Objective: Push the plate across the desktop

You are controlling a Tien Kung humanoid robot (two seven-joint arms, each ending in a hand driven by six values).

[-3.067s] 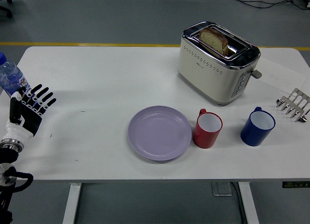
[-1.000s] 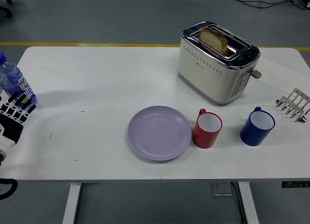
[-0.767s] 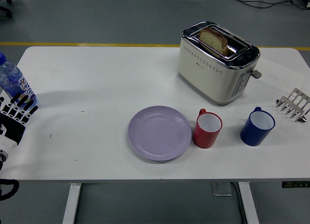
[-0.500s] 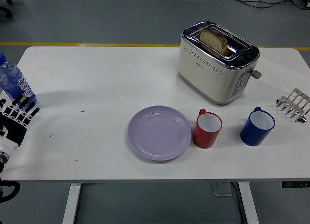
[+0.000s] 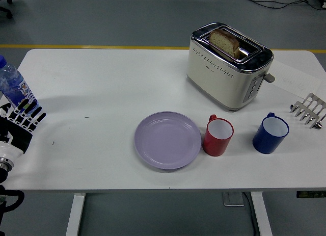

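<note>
— Where is the plate?

— The lilac plate lies flat on the white tabletop, near the front edge and a little right of the middle. Nothing is on it.

— And what sits around it?

— A red mug stands just beside its right rim, so close that I cannot tell whether they touch; the mug's handle points toward the far edge. Further right, apart from the red one, stands a blue mug. Behind the two mugs, toward the far right of the tabletop, is a cream toaster with a slice of bread standing up out of its slot. A small metal toast rack sits at the right edge, with a sheet of paper lying behind it.

— Any hand near the plate?

— No. Only the left hand shows, at the tabletop's left edge, well apart from the plate. Its fingers are released: stretched out, slightly fanned, holding nothing, with the tips pointing toward the far edge.

— Anything beside that hand?

— A clear water bottle with a blue label stands just behind the fingertips at the left edge; whether they touch it I cannot tell.
</note>
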